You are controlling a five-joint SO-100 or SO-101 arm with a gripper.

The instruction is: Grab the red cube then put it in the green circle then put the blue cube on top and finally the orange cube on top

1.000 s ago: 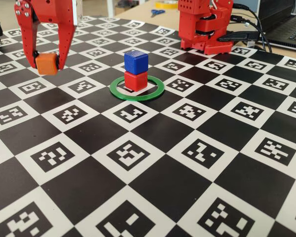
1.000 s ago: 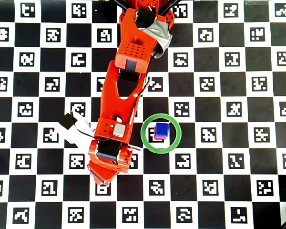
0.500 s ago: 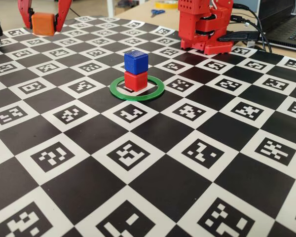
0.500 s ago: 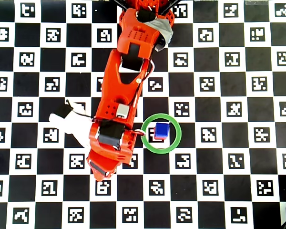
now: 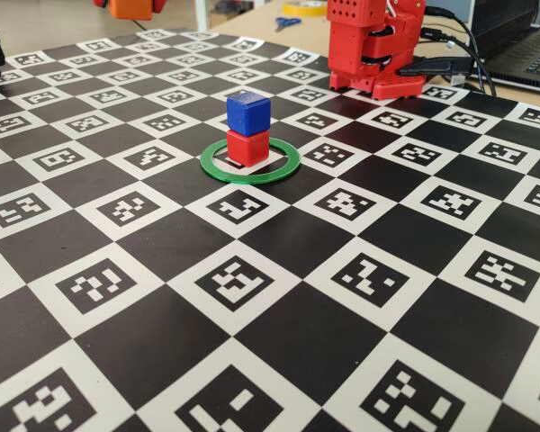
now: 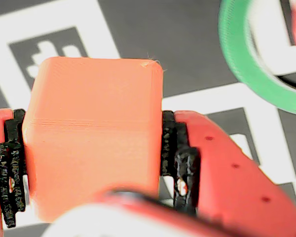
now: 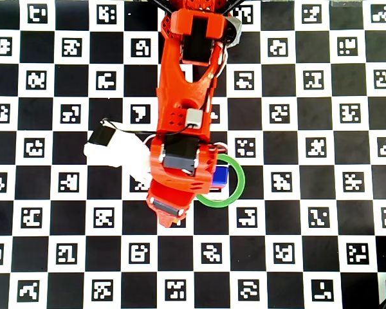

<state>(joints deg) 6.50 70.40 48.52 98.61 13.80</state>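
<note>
- The checkered surface [image 5: 279, 342] lies bare in the near half of the fixed view.
- Farther back, the blue cube [image 5: 248, 113] sits on the red cube [image 5: 247, 147] inside the green circle [image 5: 250, 163], so the stack lacks only its top piece.
- Farthest and high up, the pincer [image 6: 91, 153] clamps the orange cube [image 6: 93, 136] between both pads, lifted, I judge, to clear the stack.
</note>
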